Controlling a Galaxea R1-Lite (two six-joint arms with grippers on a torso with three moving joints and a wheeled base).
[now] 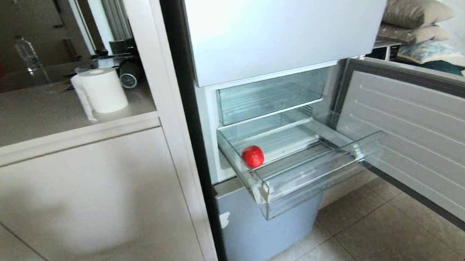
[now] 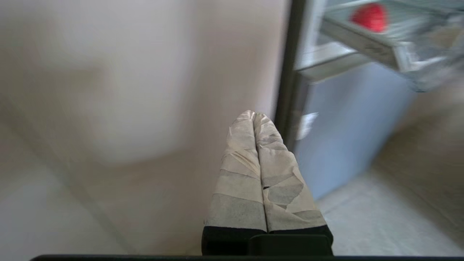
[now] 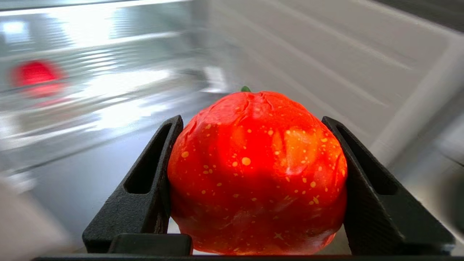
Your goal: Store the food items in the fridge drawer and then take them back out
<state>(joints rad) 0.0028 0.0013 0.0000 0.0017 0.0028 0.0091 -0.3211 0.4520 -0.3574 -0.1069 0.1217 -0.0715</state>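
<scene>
Because the task is to load food into the fridge and only one arm is needed to carry a piece, the left gripper hangs idle low beside the beige cabinet, its taped fingers pressed together on nothing. On the counter above that cabinet, near its front edge, stands a roll of paper towel, with a water bottle further back; neither belongs to the job.

To the right of the cabinet, the fridge has its middle door swung wide so the drawer can slide out. This clear drawer, the lower of two bins, is pulled well forward, which leaves its ribbed floor open from above for dropping things in. One red fruit already lies in it, close to the front left corner and against the front lip.

Furthest right, out of the head view, the right gripper is clamped on a second fruit, a speckled orange-red one, each black finger pressed to one flank with the stem end pointing away from the wrist. In my judgement it is being carried toward the open drawer, where free floor lies to the right of the first fruit.
</scene>
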